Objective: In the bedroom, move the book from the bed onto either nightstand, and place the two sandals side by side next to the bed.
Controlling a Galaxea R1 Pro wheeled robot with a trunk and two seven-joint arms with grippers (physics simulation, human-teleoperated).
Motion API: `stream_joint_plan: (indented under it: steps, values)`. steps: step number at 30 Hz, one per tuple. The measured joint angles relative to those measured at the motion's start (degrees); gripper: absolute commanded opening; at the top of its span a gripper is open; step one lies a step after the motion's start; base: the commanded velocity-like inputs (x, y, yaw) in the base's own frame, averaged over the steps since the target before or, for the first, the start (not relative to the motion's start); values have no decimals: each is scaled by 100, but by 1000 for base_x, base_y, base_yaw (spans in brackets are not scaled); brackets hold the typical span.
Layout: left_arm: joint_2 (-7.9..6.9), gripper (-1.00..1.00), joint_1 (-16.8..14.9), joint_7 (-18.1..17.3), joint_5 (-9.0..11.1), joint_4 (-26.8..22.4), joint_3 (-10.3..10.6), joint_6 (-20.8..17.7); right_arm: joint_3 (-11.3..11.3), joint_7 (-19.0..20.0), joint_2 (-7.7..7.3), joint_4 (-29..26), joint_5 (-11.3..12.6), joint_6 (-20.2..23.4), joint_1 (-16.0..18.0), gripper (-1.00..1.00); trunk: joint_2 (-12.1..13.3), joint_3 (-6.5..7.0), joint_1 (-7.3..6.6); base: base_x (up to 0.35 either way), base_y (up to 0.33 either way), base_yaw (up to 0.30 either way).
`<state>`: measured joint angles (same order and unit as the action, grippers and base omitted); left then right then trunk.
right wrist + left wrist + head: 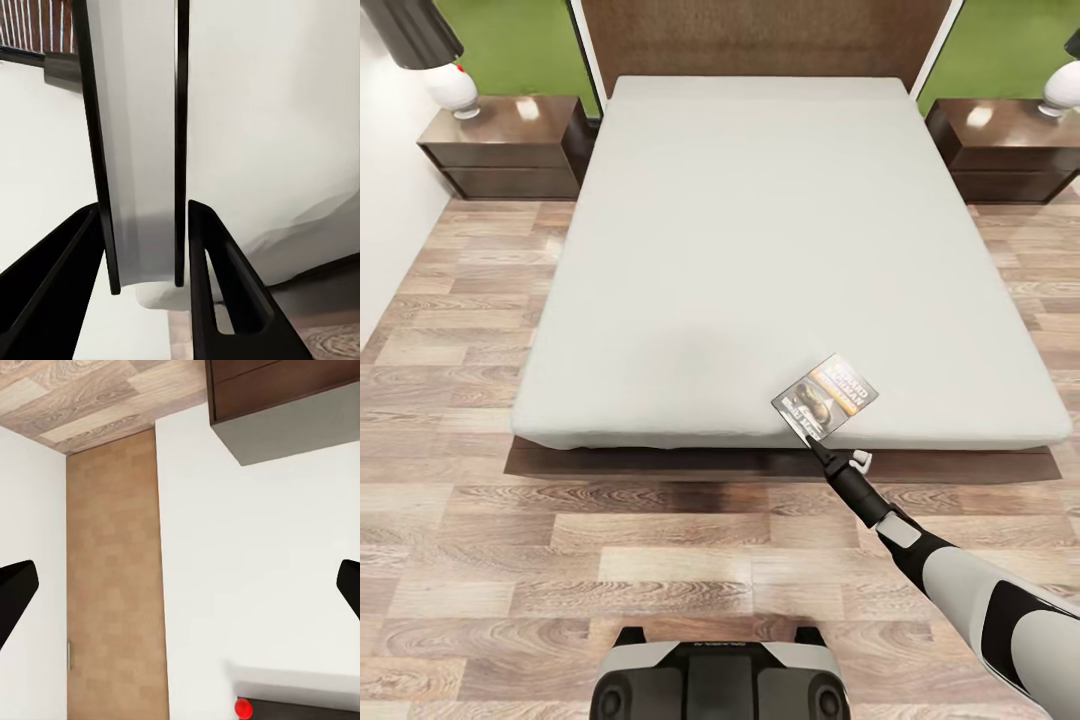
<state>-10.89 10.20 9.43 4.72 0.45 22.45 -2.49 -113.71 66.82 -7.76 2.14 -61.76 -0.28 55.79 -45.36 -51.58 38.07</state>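
The book (pixel 827 392), a thick hardcover with orange lettering, sits at the front right edge of the pale grey bed (pixel 760 220). My right gripper (pixel 812 434) reaches over the foot of the bed and is shut on the book's near corner. In the right wrist view the book (pixel 142 150) stands edge-on between the two black fingers (pixel 217 285), with the mattress (pixel 262 112) behind it. My left gripper (pixel 180 592) is open, facing a white wall. Two dark nightstands (pixel 510 145) (pixel 1010 145) flank the headboard. The sandals are out of view.
A white lamp (pixel 455 90) stands on the left nightstand and another (pixel 1057 95) on the right one. Wood-plank floor (pixel 610 560) stretches between my base (pixel 720 680) and the bed frame. A white wall (pixel 385 200) runs along the left.
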Motion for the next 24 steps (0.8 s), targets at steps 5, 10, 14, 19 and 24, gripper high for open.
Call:
stream_joint_plan:
  steps: [5,10,14,19,24]
  values:
    - [0,100,0,0,-1,0,0,0,-2,25,9,0,4,-16,-3,-100,201,90,-110,0,0,0]
    - [0,100,1,0,-2,0,3,0,-4,19,16,0,5,-21,-5,-100,402,180,-220,0,0,0]
    - [0,100,2,0,-2,0,7,0,-2,16,24,0,6,-20,-5,-100,562,252,-308,0,0,0]
    - [-2,100,1,0,-2,0,8,0,-6,33,26,0,6,-22,-6,-100,763,342,-418,0,0,0]
    - [-1,100,2,0,-2,0,9,6,-6,43,24,0,6,-32,-6,-100,964,432,-528,0,0,0]
